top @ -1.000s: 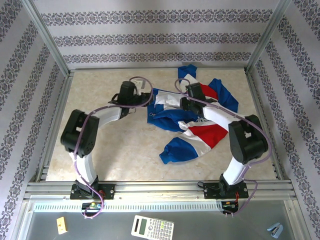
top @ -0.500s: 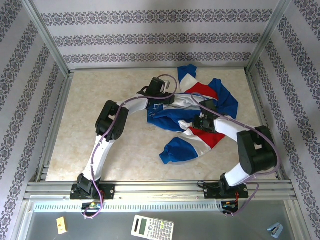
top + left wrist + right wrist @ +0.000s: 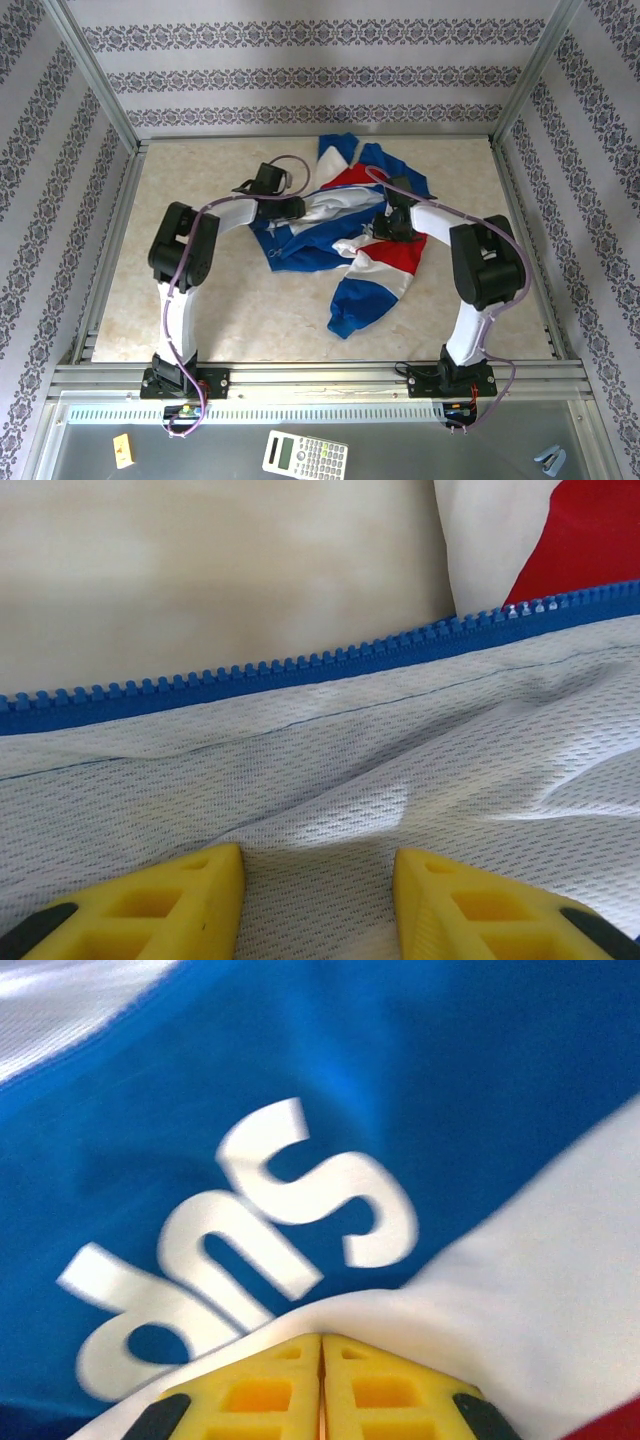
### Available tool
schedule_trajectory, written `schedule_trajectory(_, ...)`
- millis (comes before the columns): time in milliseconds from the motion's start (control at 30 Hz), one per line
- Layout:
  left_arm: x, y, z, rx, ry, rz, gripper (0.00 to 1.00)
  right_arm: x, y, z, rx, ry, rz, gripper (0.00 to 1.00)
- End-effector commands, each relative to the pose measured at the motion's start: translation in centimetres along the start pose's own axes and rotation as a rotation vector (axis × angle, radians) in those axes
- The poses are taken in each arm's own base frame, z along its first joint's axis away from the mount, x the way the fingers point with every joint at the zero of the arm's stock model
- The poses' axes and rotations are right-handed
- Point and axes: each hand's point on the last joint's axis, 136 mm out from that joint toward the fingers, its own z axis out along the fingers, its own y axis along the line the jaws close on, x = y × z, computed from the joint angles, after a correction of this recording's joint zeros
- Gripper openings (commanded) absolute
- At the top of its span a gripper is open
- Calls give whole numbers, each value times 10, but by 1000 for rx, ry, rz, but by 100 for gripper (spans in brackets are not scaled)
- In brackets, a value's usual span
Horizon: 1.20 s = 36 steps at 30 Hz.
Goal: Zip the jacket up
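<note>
The jacket (image 3: 385,258) lies crumpled on the table, right of the middle, with blue, red and white panels showing. My left gripper (image 3: 290,207) rests on its left part. In the left wrist view its yellow fingers (image 3: 150,900) stand apart over the white mesh lining (image 3: 400,760), just below a row of blue zipper teeth (image 3: 300,665). My right gripper (image 3: 385,228) is on the jacket's right part. In the right wrist view it (image 3: 322,1345) is shut, with a fold of white fabric (image 3: 520,1290) bunched at its tips, below white lettering (image 3: 385,1225) on blue.
Metal frame rails (image 3: 110,250) border the beige table, and patterned walls stand on three sides. A blue sleeve (image 3: 355,300) trails toward the near edge. A calculator (image 3: 305,455) lies on the front ledge behind the arm bases.
The jacket has shifted left and bunched differently. The right gripper came down on it and closed. The left arm drew back to the left.
</note>
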Motion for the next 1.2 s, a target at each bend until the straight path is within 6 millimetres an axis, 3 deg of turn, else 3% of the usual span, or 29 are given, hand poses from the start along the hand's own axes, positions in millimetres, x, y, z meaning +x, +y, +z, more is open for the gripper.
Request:
schedule_trajectory(0,52,57,-11,-155,118,-100,42,4,-3,4,85,68,-85,8)
schedule_trajectory(233,91,87,-52,-213,129,-134,42,-20,41,18,38,66,-150,7)
schedule_trajectory(633,162,105,-103,-247,123,-219,42,-74,130,52,-56,47,-249,6)
schedule_trajectory(733,170,101,-112,-216,104,-251,41,-88,150,37,-68,17,-290,9)
schedule_trajectory(933,158,93,-134,-217,65,-211,42,-101,172,-30,-90,-76,-351,23)
schedule_trajectory(1033,142,87,-141,-214,45,-174,43,-88,169,-57,-77,-97,-380,29)
schedule_trajectory(1167,124,81,-142,-217,37,-123,43,-50,160,-76,-60,-85,-408,31)
